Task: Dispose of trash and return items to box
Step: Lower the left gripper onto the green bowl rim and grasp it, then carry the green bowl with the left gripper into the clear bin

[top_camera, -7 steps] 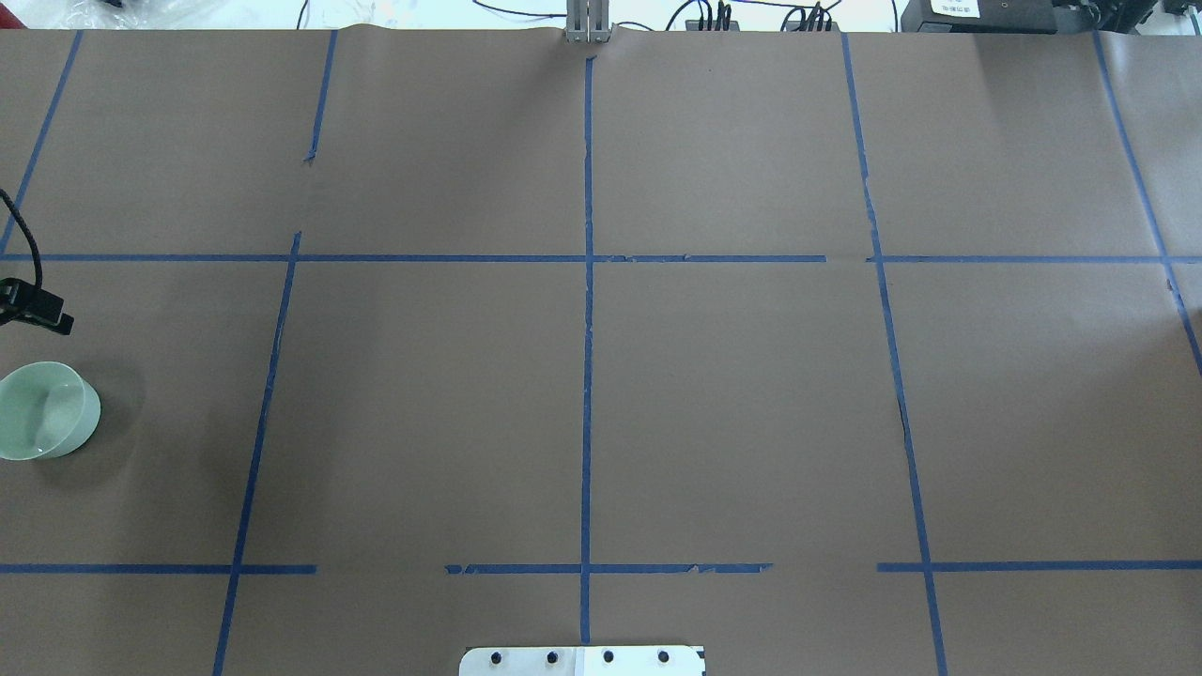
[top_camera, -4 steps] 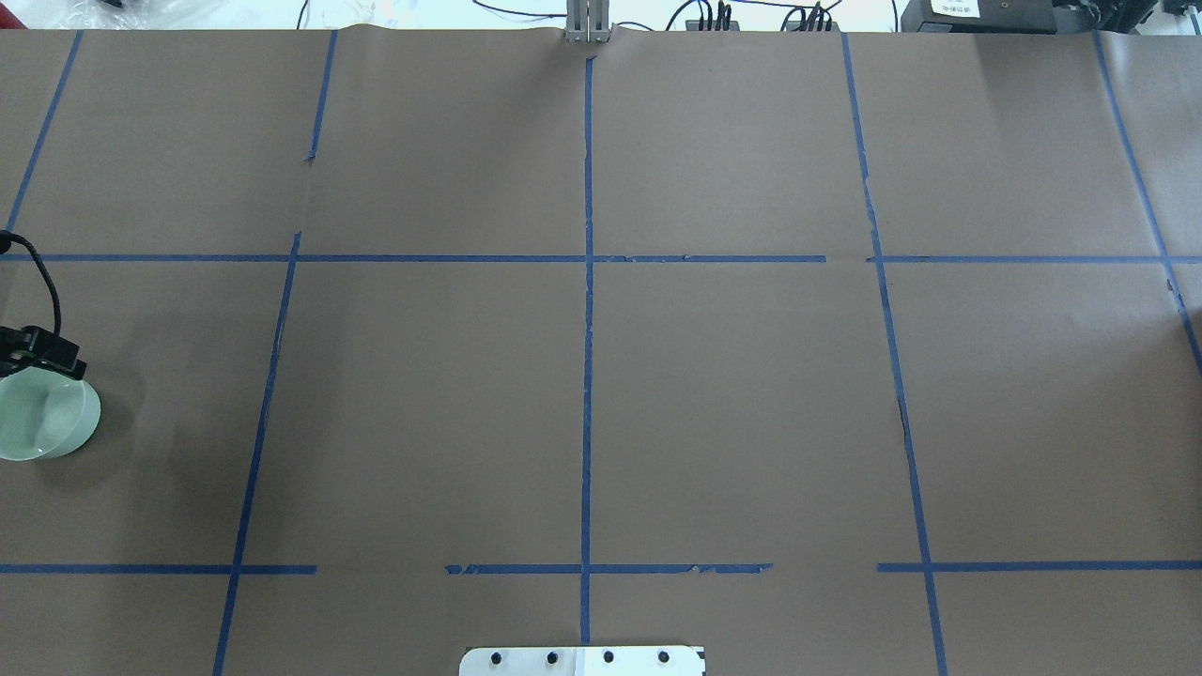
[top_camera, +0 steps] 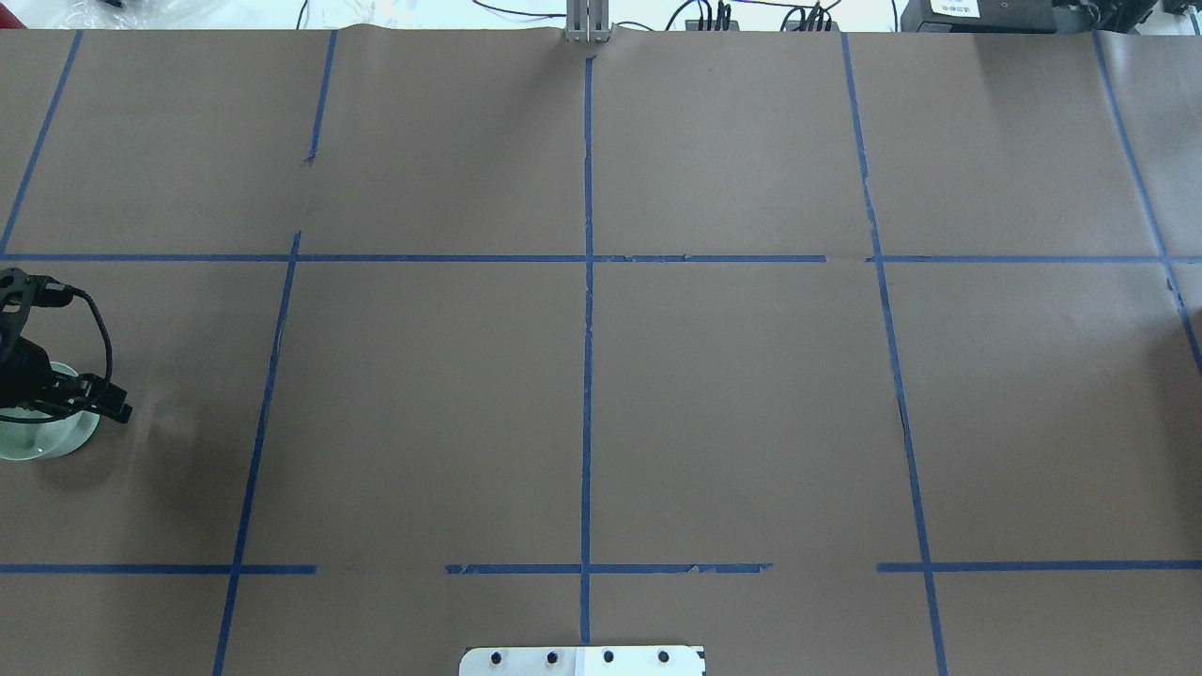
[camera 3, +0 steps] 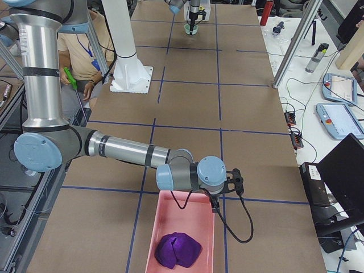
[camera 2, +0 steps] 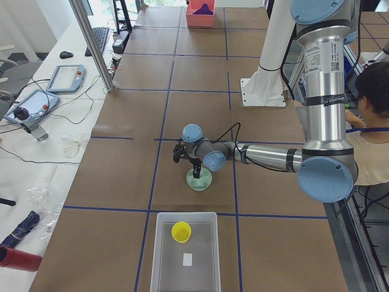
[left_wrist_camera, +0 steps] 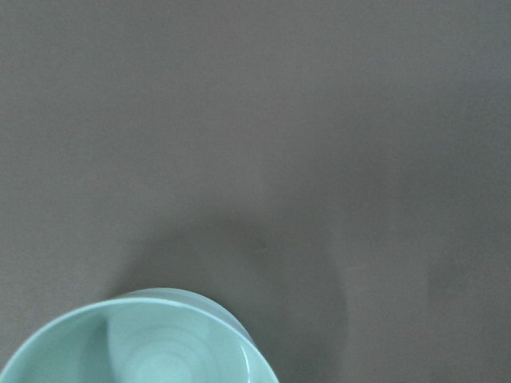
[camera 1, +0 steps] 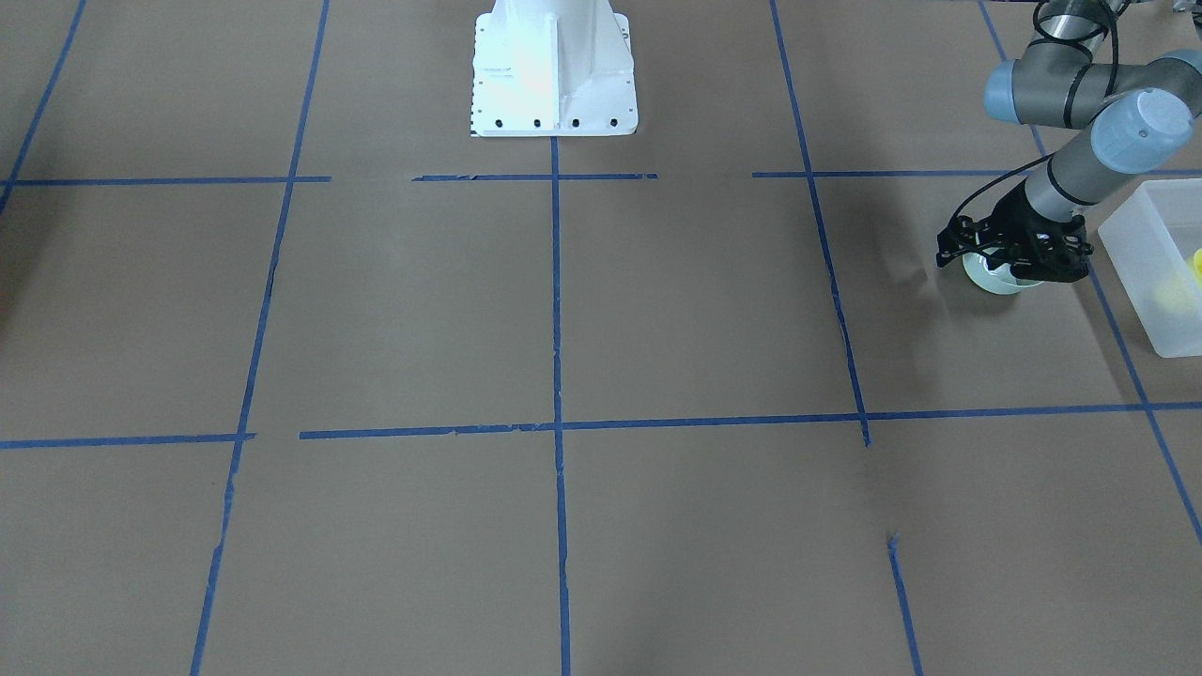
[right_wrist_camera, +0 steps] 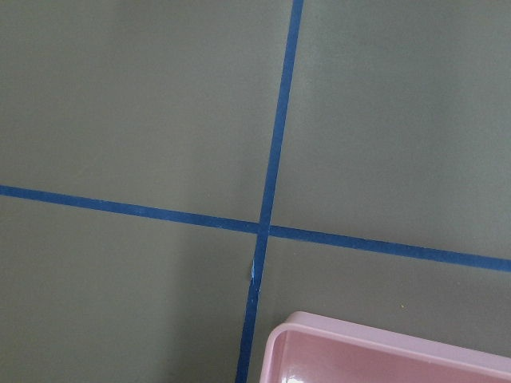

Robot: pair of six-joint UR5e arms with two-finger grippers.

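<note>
Left gripper (camera 1: 1012,264) at mint bowl (left_wrist_camera: 152,351), box (camera 2: 200,244) with yellow cup (camera 2: 181,232) just beside, right gripper (camera 3: 216,201) at pink tray (camera 3: 179,213) edge, neither grips anything yet

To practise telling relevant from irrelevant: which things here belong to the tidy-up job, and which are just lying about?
Job: mint-green bowl; left hand at it; yellow cup in translucent box; pink tray with purple wad, likely trash.
Lying about: teach pendant; keyboard; red bottle.

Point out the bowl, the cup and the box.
Bowl (camera 2: 199,186): exterior left view, near outer wall.
Cup (camera 2: 181,232): exterior left view, its inside.
Box (camera 2: 205,246): exterior left view, bare floor.
</note>
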